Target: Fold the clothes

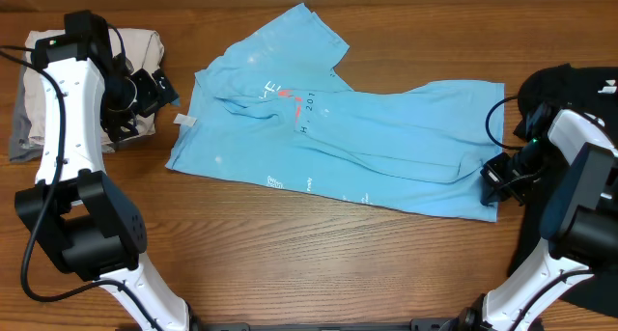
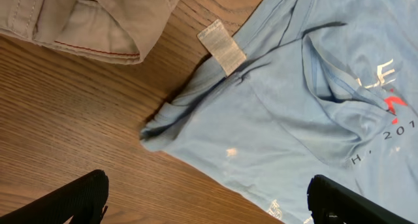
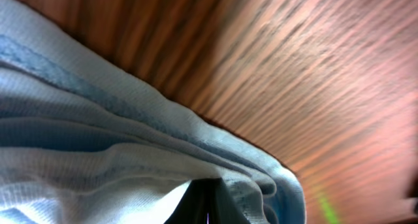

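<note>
The light blue T-shirt (image 1: 338, 138) lies spread and creased on the wooden table, lettering up, its hem toward the right. My left gripper (image 1: 159, 88) hovers open above the shirt's left edge; in the left wrist view its fingers (image 2: 209, 201) straddle bare wood and the shirt (image 2: 294, 126), whose white tag (image 2: 222, 46) shows. My right gripper (image 1: 494, 181) is at the shirt's lower right corner. In the right wrist view its fingers (image 3: 208, 208) are shut on bunched folds of the shirt (image 3: 98, 139).
A folded beige garment (image 1: 87, 80) lies at the far left under the left arm, also in the left wrist view (image 2: 91, 15). A dark garment (image 1: 570, 85) lies at the right edge. Bare wood fills the table's front.
</note>
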